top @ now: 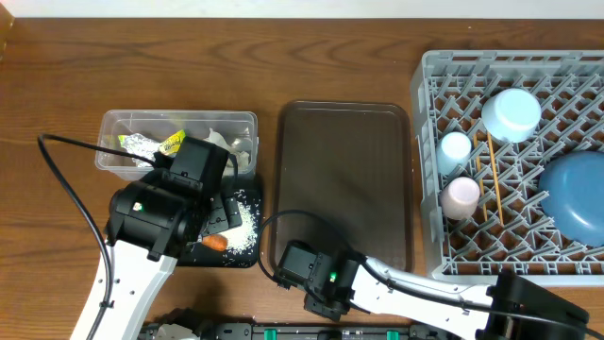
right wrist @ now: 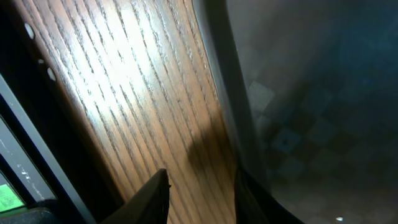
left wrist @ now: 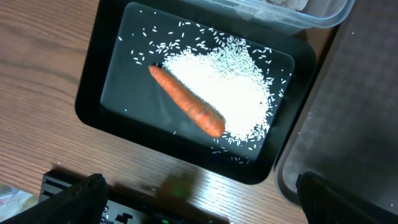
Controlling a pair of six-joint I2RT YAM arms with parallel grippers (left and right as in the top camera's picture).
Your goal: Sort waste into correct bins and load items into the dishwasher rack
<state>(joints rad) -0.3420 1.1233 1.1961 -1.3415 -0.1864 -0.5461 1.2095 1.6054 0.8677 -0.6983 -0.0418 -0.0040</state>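
Observation:
In the left wrist view, an orange carrot (left wrist: 186, 109) lies on a heap of white rice scraps (left wrist: 230, 87) in the black tray (left wrist: 118, 99). My left gripper (left wrist: 199, 205) hovers over the tray's near edge, wide open and empty. The clear tub (top: 179, 142) behind it holds crumpled tissues (top: 222, 142) and the foil wrapper (top: 156, 144). The grey rack (top: 514, 255) holds the blue plate (top: 576, 194), the bowl (top: 511, 113), a light blue cup (top: 456, 146), a pink cup (top: 461, 195) and chopsticks (top: 491, 175). My right gripper (right wrist: 202, 196) sits low by the brown tray's near left corner, jaws narrow, with only bare wood between them.
The large brown serving tray (top: 344, 184) lies between the black tray and the rack. A black cable (top: 71, 189) loops left of the left arm. The arms' base rail (top: 283, 332) runs along the table's front edge.

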